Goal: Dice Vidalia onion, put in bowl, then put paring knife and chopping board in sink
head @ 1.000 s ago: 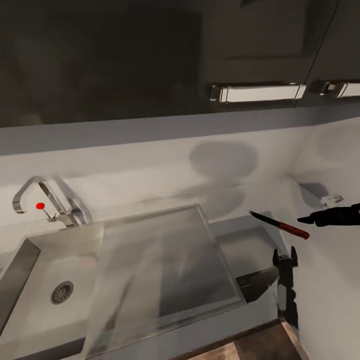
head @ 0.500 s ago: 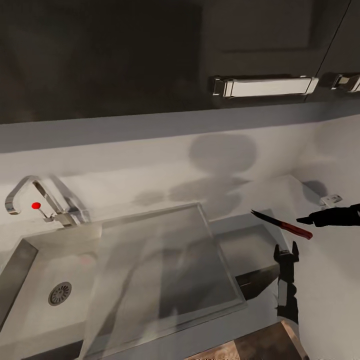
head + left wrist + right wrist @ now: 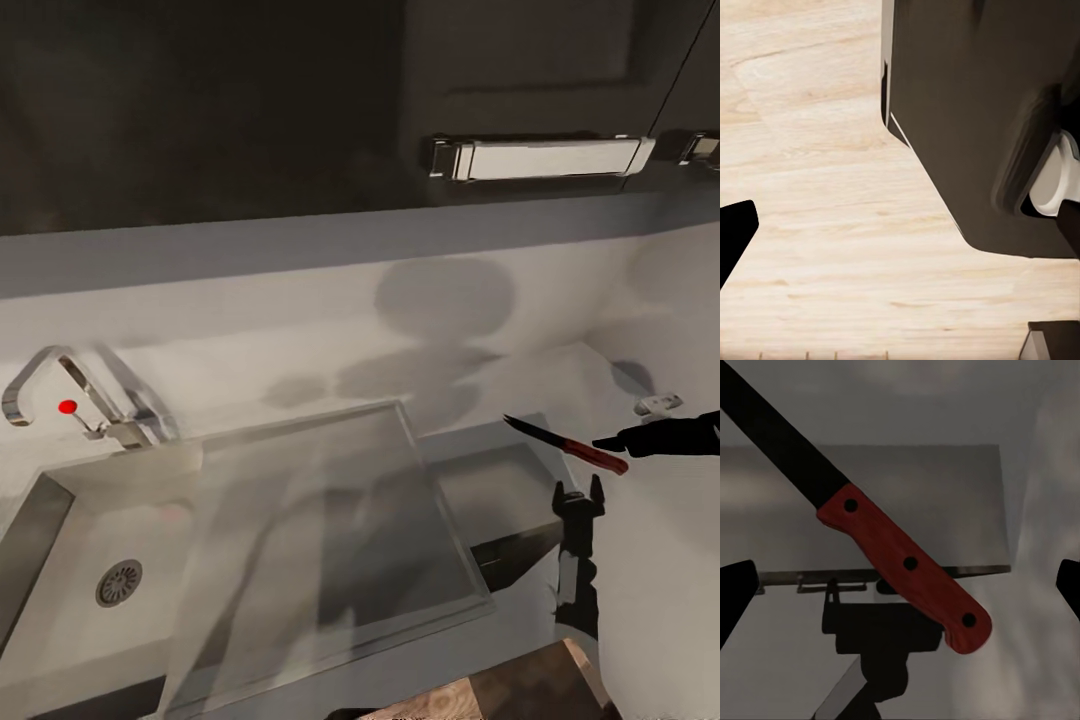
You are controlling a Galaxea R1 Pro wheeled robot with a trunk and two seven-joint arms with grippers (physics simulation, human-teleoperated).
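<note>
**Right tool.** The right tool (image 3: 901,585) is open. In the right wrist view its two black fingers (image 3: 735,589) stand at opposite edges of the frame, spread wide. In the head view this tool reaches in from the right, over the table (image 3: 650,560).

**Paring knife.** The paring knife (image 3: 566,446) has a slim dark blade and a red riveted handle. It lies between the spread fingers of the right tool, and neither finger touches it in the right wrist view. In the head view the butt of the handle is just beside the tip of the right tool, and the blade points toward the sink (image 3: 60,560). The knife is to the right of the steel drainboard (image 3: 330,520), well apart from the basin. Whether it rests on the table cannot be told.

**Sink.** The basin with its round drain (image 3: 119,582) is at the left. The faucet (image 3: 60,385) with its red knob (image 3: 68,407) stands behind it.

**Left tool.** The left tool (image 3: 900,229) looks down at a pale wooden floor (image 3: 817,225) beside a dark body (image 3: 975,112). Two black fingers sit at opposite edges of the frame, so the jaws read as open, with nothing between them.

**Surroundings.** Glossy black upper cabinets (image 3: 200,110) with a chrome bar handle (image 3: 540,157) hang above the pale wall.
</note>
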